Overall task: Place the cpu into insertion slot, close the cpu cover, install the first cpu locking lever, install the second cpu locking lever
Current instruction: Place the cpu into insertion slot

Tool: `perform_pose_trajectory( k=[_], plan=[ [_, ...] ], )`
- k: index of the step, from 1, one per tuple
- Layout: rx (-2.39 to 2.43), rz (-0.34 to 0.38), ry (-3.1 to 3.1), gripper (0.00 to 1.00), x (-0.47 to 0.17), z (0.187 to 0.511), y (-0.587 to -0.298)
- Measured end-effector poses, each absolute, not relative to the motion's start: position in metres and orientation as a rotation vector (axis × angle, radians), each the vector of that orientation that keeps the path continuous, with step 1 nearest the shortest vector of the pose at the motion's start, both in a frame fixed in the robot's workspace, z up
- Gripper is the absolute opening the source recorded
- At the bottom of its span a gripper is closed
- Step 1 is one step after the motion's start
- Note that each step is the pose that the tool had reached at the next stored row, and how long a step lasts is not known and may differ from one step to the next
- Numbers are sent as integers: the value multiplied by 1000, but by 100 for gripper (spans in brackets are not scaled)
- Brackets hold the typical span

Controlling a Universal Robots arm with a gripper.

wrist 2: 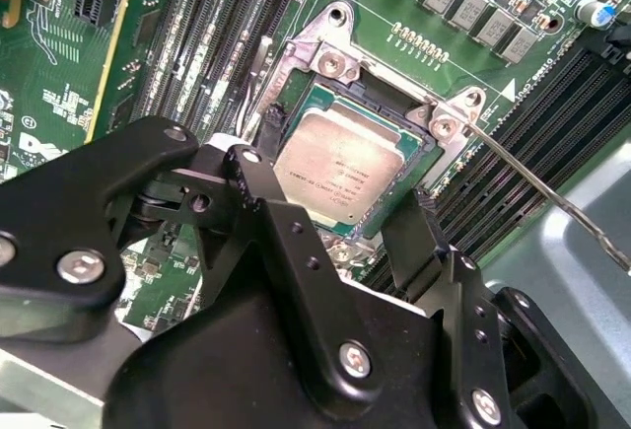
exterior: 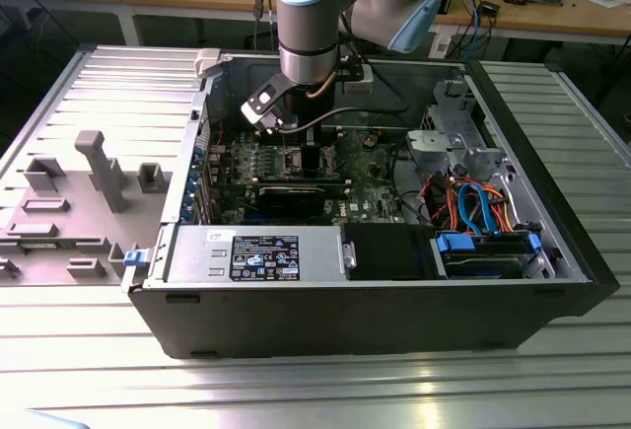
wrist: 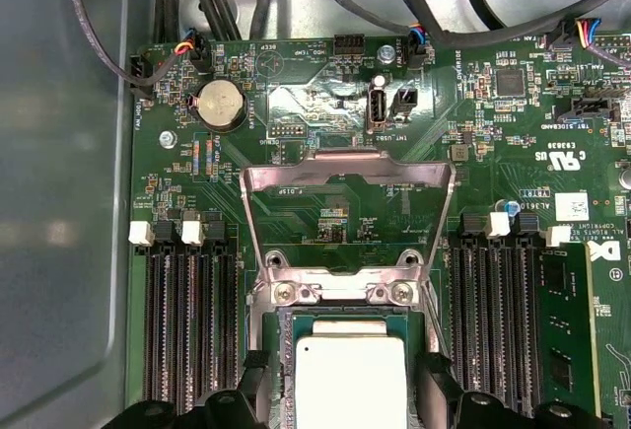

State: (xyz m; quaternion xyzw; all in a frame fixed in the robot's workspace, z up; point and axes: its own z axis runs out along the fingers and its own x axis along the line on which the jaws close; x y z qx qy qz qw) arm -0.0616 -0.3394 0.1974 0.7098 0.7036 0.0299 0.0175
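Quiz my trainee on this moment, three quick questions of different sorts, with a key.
1. True or false: the cpu cover lies closed over the cpu.
2. Where does the cpu sit? A) in the insertion slot; B) on the graphics card; C) outside the case.
3. Short answer: which part is the pincer nearest to?

Key:
1. False. The cpu cover stands raised, and the board shows through its window.
2. A.
3. The cpu. The pincer straddles it in both wrist views.
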Motion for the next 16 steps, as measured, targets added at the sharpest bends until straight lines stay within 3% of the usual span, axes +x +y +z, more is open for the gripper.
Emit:
perform_pose_trajectory(
  k=[16],
  plan=[
    [2205, 93, 2186, 68, -60, 197, -335]
  ],
)
